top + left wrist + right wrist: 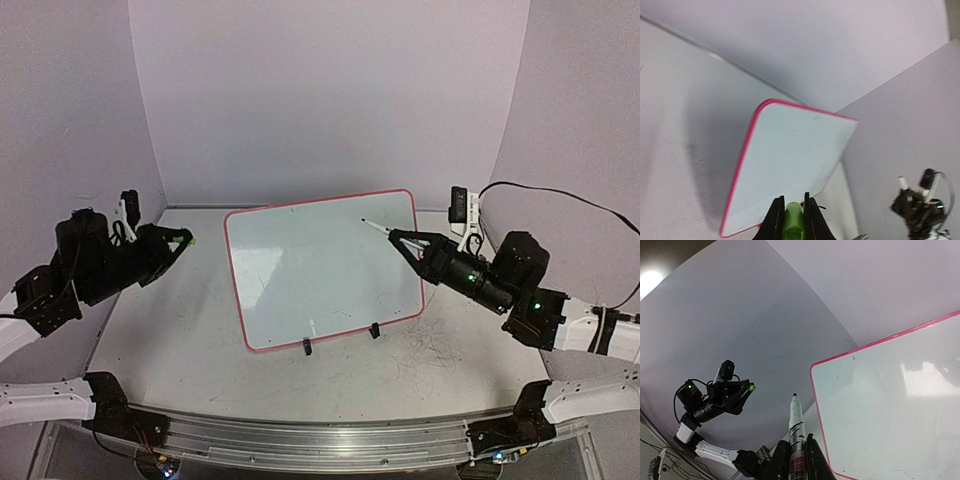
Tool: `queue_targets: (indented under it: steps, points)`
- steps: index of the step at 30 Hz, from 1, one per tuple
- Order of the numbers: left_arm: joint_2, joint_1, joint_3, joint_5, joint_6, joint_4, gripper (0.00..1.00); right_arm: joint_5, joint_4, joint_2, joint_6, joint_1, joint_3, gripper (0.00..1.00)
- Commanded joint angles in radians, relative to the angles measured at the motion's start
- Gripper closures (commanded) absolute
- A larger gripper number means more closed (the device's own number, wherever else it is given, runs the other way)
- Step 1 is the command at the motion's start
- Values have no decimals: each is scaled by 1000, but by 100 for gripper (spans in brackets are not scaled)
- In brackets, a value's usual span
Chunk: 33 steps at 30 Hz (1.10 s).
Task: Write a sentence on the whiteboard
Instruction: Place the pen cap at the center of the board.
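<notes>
Whiteboard (320, 270) spans left-right; right claw (398, 240) grips marker (375, 227) pointing left; left claw (181, 240) clamps green cap (794, 220)

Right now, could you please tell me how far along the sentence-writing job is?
Done: the marker is uncapped, and the left gripper holds a green cap off to the side. In hand: the right gripper grips the marker, tip pointing left. Left: the whole sentence, since the board shows only faint grey marks and no lettering.
</notes>
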Motion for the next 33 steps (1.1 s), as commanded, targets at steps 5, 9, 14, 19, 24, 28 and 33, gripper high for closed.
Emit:
queue_targets:
  steps: [5, 9, 14, 19, 24, 28, 33]
  points:
    - [77, 4, -150, -127, -21, -221, 100, 187, -225, -114, -151, 3, 43, 100]
    - [132, 4, -250, -154, -25, -144, 100, 217, -246, -140, -150, 2, 36, 100]
    - [229, 9, -340, -116, -32, -16, 100, 200, -261, -143, -153, 3, 47, 100]
    - [323, 18, -361, -119, -27, 43, 100, 186, -272, -137, -162, 3, 48, 100]
    - [398, 30, -373, -109, -22, 99, 100, 203, -278, -134, -158, 2, 56, 100]
    - [474, 30, -346, -128, 0, 103, 99, 211, -279, -125, -165, 3, 60, 100]
    - [561, 32, -304, -146, 17, 102, 98, 213, -279, -103, -179, 2, 73, 100]
